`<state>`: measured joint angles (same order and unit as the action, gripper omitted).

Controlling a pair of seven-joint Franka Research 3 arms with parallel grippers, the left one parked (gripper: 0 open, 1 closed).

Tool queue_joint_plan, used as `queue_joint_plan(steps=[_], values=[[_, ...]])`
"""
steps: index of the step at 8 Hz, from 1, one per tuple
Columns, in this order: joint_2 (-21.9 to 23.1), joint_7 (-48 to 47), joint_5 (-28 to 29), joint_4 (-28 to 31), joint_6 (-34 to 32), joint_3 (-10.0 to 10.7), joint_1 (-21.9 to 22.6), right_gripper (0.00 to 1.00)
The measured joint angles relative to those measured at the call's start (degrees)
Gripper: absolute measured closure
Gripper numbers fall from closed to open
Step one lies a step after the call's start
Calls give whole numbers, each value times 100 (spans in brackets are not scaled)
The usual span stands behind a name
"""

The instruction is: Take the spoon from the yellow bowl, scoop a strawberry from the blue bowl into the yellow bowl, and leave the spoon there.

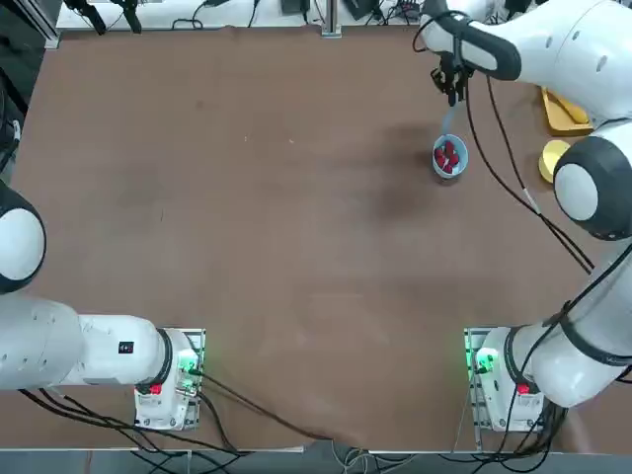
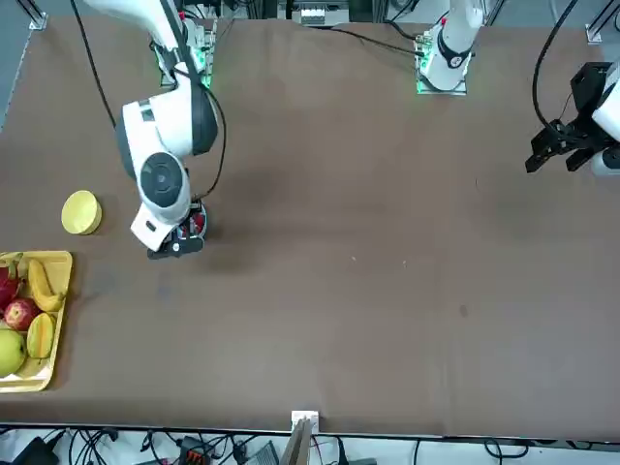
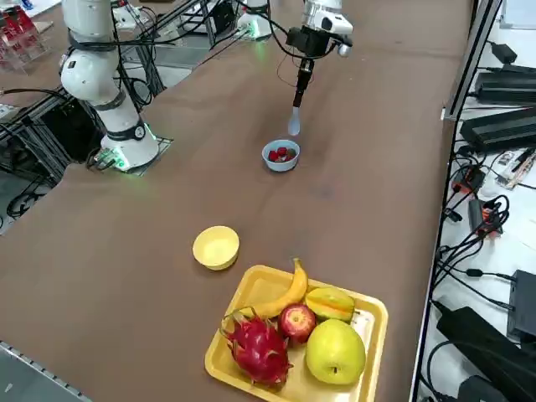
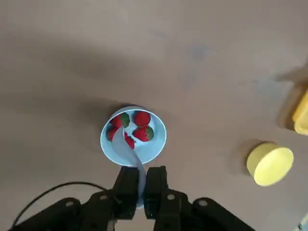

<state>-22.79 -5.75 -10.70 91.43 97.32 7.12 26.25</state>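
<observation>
My right gripper (image 3: 303,69) hangs over the far right part of the table, shut on the handle of the pale spoon (image 3: 295,117). The spoon points down, its scoop a little above the blue bowl (image 3: 280,166). In the right wrist view the spoon (image 4: 125,148) lies over the blue bowl (image 4: 157,144), which holds several strawberries (image 4: 141,118); the gripper (image 4: 141,186) pinches the handle. The yellow bowl (image 3: 216,247) sits empty to the robot's right of the blue bowl, also visible in the top view as the yellow bowl (image 1: 553,160) partly behind the arm.
A yellow fruit tray (image 3: 368,311) with a banana, apple, dragon fruit and other fruit stands by the table's right edge, beyond the yellow bowl. Its corner shows as the tray (image 1: 565,111) in the top view. Cables hang from the right arm over the blue bowl area.
</observation>
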Motion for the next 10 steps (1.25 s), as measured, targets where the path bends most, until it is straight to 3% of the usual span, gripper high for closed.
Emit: queue_joint_plan(steps=[2, 5, 10], values=[[348, 400, 188, 578, 563, 13, -121, 89], [886, 413, 196, 1903, 1907, 10, -117, 89], [975, 413, 196, 2291, 2119, 12, -115, 89]])
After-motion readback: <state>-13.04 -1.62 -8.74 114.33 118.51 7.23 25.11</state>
